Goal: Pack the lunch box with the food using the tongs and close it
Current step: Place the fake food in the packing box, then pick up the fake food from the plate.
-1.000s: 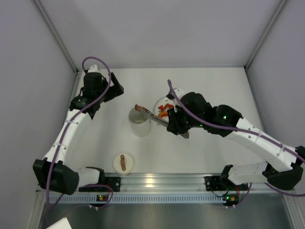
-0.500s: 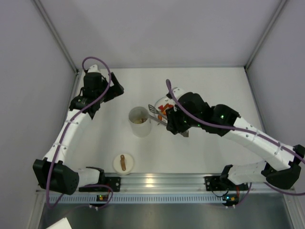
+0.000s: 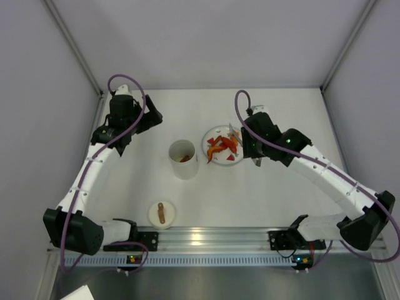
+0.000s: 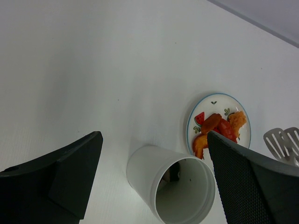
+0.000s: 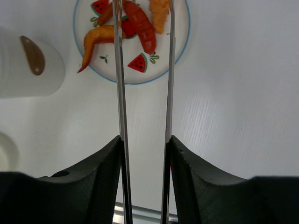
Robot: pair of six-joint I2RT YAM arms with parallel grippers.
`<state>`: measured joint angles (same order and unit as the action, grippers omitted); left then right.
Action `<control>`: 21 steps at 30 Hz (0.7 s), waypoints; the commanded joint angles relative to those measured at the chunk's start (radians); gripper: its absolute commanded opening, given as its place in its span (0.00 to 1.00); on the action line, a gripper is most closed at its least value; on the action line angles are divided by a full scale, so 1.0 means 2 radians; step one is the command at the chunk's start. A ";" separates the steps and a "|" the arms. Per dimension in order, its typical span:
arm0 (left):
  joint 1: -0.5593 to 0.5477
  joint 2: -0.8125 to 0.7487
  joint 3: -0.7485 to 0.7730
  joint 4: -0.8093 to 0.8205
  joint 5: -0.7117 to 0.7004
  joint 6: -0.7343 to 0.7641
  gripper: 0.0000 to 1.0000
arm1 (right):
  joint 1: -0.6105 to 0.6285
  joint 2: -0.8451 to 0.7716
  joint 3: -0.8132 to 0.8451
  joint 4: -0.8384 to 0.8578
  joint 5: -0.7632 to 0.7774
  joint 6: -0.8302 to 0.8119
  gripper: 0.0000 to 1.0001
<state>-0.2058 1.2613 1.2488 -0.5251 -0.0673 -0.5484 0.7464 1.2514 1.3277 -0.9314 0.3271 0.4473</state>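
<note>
The white lunch box (image 3: 184, 164) stands upright with no lid on; a brown food piece (image 3: 184, 157) lies inside. Just behind the left part of the rail lies its lid (image 3: 162, 214) with the brown strap. Orange and red food strips (image 3: 222, 145) rest on the small plate (image 3: 220, 162). My right gripper (image 3: 248, 141) is shut on the tongs (image 5: 119, 74), whose arms stand spread, their tips (image 3: 234, 132) over the plate's right side with nothing in them. The right wrist view shows the red strip (image 5: 141, 24) between the arms. My left gripper (image 3: 149, 116) hangs open and empty behind the lunch box (image 4: 170, 189).
Grey walls close in the table at the left, back and right. The aluminium rail (image 3: 206, 237) runs along the near edge. The plate (image 4: 218, 100) sits just right of the lunch box, with the lid nearer the front.
My right gripper swung the tongs from over the lunch box back to the right over the plate. The brown piece they held now lies in the box, and the tongs have spread.
</note>
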 commanded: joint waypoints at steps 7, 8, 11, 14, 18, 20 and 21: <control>-0.002 0.001 0.004 0.004 0.006 -0.003 0.99 | -0.036 0.074 -0.019 0.080 0.023 0.021 0.41; -0.002 0.001 0.003 0.005 0.005 -0.001 0.99 | -0.037 0.080 -0.017 0.086 0.023 0.021 0.41; -0.002 -0.002 0.003 0.003 0.002 0.000 0.99 | -0.043 0.101 -0.013 0.094 0.025 0.020 0.41; -0.002 -0.002 0.003 0.004 0.002 0.000 0.99 | -0.048 0.117 -0.010 0.104 0.016 0.018 0.41; -0.002 -0.001 0.003 0.005 0.002 0.000 0.99 | -0.050 0.133 -0.007 0.108 0.014 0.018 0.41; -0.002 0.000 0.003 0.004 0.003 0.000 0.99 | -0.051 0.139 -0.007 0.114 0.013 0.017 0.41; -0.002 0.000 0.003 0.004 0.003 0.000 0.99 | -0.051 0.140 -0.009 0.117 0.011 0.017 0.41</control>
<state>-0.2058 1.2613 1.2491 -0.5247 -0.0669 -0.5480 0.6567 1.5257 1.2716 -0.7856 0.3416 0.4751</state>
